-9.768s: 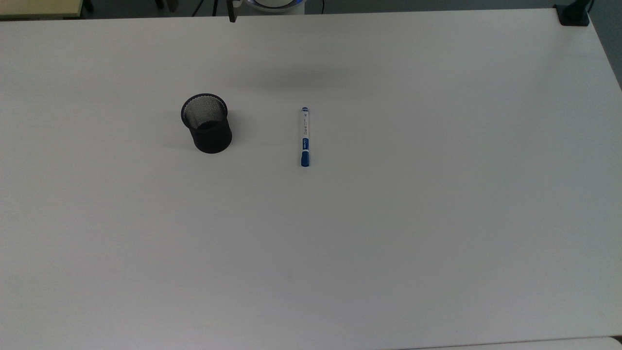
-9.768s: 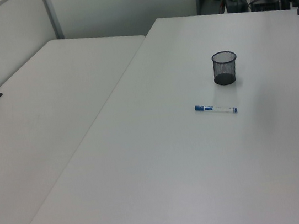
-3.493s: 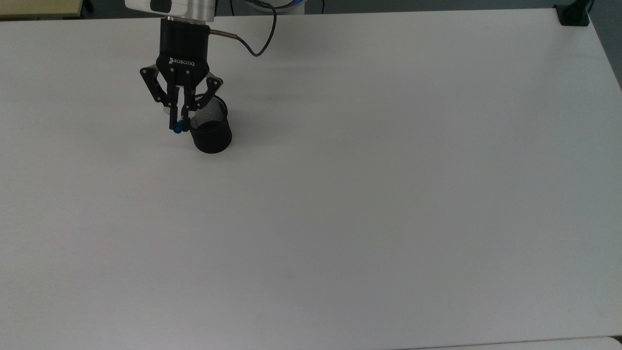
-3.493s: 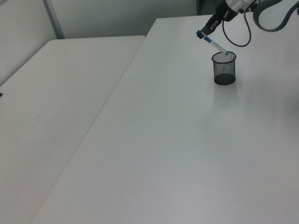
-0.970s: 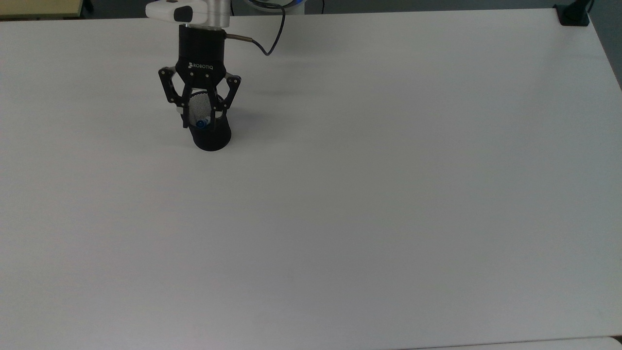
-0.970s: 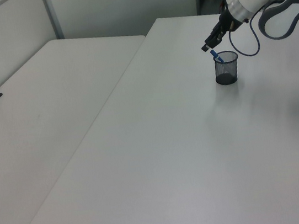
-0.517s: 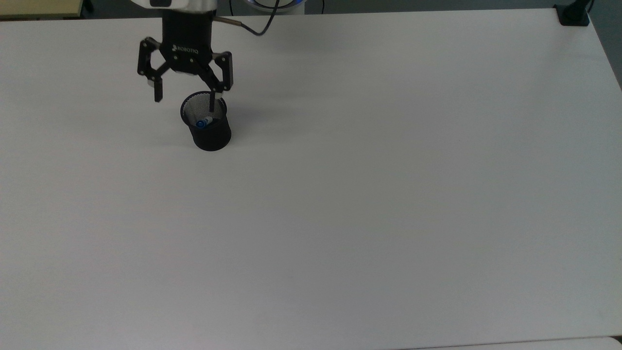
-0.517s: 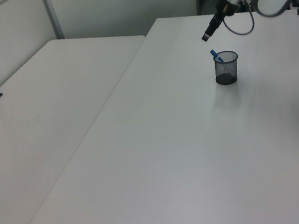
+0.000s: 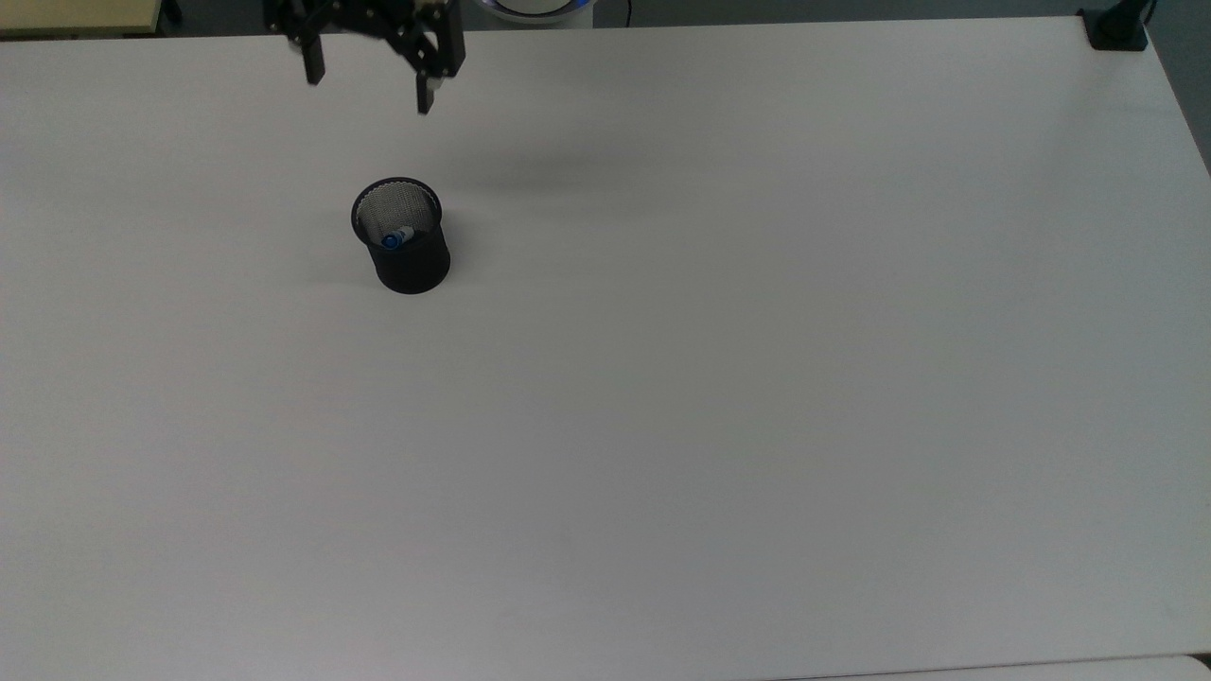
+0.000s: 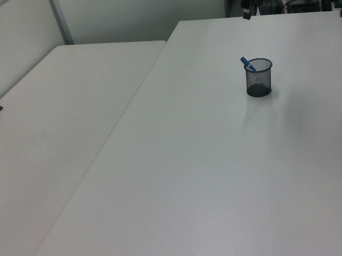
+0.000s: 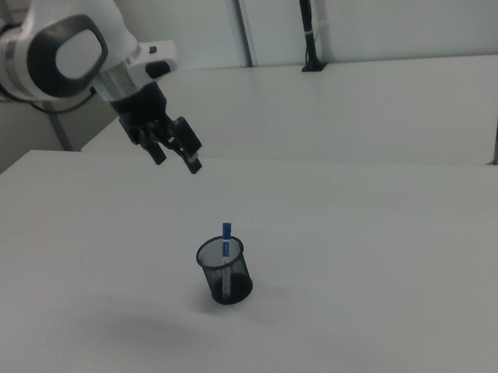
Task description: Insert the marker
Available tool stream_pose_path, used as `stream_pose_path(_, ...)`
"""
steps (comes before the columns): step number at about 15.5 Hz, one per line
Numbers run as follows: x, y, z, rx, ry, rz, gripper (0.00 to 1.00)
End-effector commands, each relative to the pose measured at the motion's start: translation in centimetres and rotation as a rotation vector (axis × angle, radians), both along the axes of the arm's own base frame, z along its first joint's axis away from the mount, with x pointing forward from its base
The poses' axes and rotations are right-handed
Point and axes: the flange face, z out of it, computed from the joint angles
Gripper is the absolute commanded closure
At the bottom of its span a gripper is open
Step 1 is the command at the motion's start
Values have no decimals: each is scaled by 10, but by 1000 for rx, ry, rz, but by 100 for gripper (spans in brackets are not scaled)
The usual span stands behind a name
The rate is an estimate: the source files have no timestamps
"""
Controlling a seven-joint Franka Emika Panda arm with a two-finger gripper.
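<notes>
So going left to right in the top view: the gripper (image 9: 371, 90) hangs up near the top edge toward the top view's left, fingers spread wide apart with nothing between them, so it's let go of everything. The black finger links and the two light-tipped pads are visible there, but the body is cut off by the frame edge, so I can't read any brand lettering on it. Below it, well apart, the black mesh cup (image 9: 402, 237) stands upright on the white table (image 9: 757, 378), and the marker (image 9: 395, 237) is inside it, blue end showing just under the rim with a bit of white barrel next to it. Any label text on the marker is too small to read. At the far top right corner of the top view there's a black clamp base (image 9: 1116, 28) on the table edge. In the left view the marker (image 10: 248, 65) leans toward the left view's left, its blue end poking above the cup (image 10: 258, 78) rim. The right view has the white arm (image 11: 66, 54) on the left, the gripper (image 11: 174, 150) open above and to the left of the cup (image 11: 223, 272), and the marker (image 11: 226, 242) standing nearly upright with its blue end sticking out the top.
</notes>
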Motion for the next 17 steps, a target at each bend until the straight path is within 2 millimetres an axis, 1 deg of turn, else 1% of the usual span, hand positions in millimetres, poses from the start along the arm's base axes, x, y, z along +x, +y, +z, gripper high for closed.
stream_pose_path(1, -12, 7, 33, 89, 139, -41, 0)
stream_pose_path(2, -16, 8, 36, 96, 170, -34, 0)
stream_pose_path(4, -16, 7, 40, 96, 172, -29, 0)
stream_pose_path(5, -10, 6, 42, 96, 167, -14, 0)
stream_pose_path(6, 0, 6, 42, 95, 162, 8, 0)
stream_pose_path(8, 7, 5, 38, 90, 163, 30, 0)
stream_pose_path(9, 8, 4, 39, 89, 147, 41, 0)
stream_pose_path(12, 9, 9, 40, 86, 138, 69, 0)
stream_pose_path(17, 11, 10, 43, 76, 117, 75, 0)
